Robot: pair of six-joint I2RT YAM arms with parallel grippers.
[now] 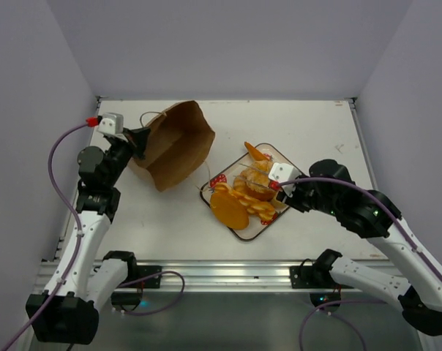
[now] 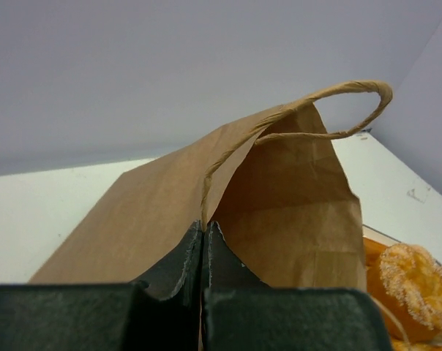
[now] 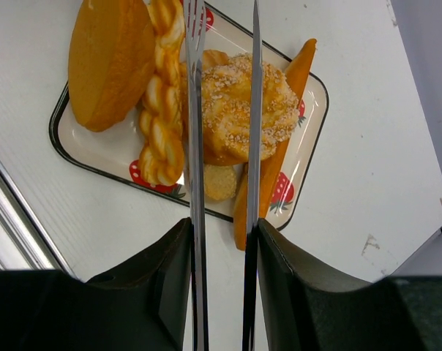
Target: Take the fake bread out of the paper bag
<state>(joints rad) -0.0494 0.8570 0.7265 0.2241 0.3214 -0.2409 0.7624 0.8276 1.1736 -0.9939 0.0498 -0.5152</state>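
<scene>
Top external view is showing the paper bag (image 1: 178,142) sitting at the left rear of the white surface (image 1: 323,131), with the left end effector (image 1: 140,140) gripping it at one edge. Left wrist view is showing the dark fingers (image 2: 184,256) pressing together on a brown paper edge, which is running up to a loop handle (image 2: 356,99) arching above the open inside of the bag.

The fake bread (image 1: 246,191) is lying outside the bag, piled on a strawberry-printed tray (image 3: 96,155) to the right of the bag and apart from it. On the tray a flat round disc (image 3: 107,62) is lying beside a braided loaf (image 3: 162,110), a sugared doughnut (image 3: 239,110) is sitting in the middle, and a long baguette (image 3: 283,139) is sticking out past the rim beside a small bun (image 3: 219,181).

The right end effector (image 1: 268,189) is hanging over the tray with its thin metal fingers (image 3: 195,219) partly spread — the doughnut is showing between and behind them, and whether they are touching it is impossible to tell.
</scene>
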